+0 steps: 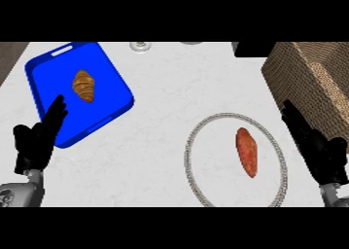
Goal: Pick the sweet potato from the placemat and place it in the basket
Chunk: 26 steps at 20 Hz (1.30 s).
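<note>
The basket is running off the right edge; small items at top centre are staying unidentifiable.

The robot's black left hand shows at the lower left of the view, on a grey forearm that enters from the bottom edge. Its fingers are straight and point up and slightly right, the tips overlapping the lower left rim of the blue rectangular tray. The black right hand shows well to the right of that tray, at the view's right edge, on its own grey forearm. Its fingers are straight too, angled up and to the left, holding nothing.
</note>
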Motion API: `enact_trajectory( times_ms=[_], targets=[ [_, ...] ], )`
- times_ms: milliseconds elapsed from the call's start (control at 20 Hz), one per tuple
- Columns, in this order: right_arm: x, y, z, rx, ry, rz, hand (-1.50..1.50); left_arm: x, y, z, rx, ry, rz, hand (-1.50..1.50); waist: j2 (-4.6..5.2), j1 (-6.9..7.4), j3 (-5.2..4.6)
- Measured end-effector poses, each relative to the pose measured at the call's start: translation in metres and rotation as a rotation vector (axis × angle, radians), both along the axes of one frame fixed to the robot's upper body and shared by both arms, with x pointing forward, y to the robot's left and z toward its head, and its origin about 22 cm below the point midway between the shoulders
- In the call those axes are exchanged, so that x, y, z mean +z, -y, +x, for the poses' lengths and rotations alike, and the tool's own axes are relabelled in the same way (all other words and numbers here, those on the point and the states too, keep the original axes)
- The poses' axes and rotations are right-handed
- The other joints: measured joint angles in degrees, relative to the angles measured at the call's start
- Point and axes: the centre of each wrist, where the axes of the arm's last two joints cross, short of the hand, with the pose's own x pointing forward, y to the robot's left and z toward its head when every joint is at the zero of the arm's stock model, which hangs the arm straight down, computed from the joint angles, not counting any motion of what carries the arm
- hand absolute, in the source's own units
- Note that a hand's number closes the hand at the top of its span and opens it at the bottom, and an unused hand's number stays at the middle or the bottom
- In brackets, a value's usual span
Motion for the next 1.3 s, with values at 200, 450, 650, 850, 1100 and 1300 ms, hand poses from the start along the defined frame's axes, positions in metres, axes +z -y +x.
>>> enact_trajectory(
  times_ms=[200,450,650,850,1100,1300],
  targets=[
    [0.03,-0.006,0.031,0.122,0.155,0.165,1.5,0.013,0.004,0.011,-0.023,0.03,-0.014,0.0,1.74,2.04,0.26],
    [0.079,-0.028,0.051,0.518,0.427,0.192,-1.5,0.018,0.012,0.019,-0.064,0.016,-0.054,0.0,2.65,4.73,0.43],
    [0.068,-0.055,0.046,0.762,0.592,0.122,-1.5,0.02,0.007,0.022,-0.057,-0.017,-0.086,0.0,2.68,3.91,0.29],
    [0.056,-0.084,0.036,0.808,0.674,0.098,-1.5,0.032,-0.004,0.025,-0.037,-0.029,-0.097,0.0,2.43,2.51,0.16],
    [0.105,-0.089,0.033,0.829,0.583,-0.036,-1.5,0.032,-0.009,0.023,-0.019,-0.041,-0.101,0.0,2.15,1.52,0.01],
    [0.149,-0.077,0.04,0.806,0.508,-0.314,-1.5,0.033,-0.007,0.023,-0.018,-0.049,-0.102,0.0,1.89,1.26,-0.12]
  ],
)
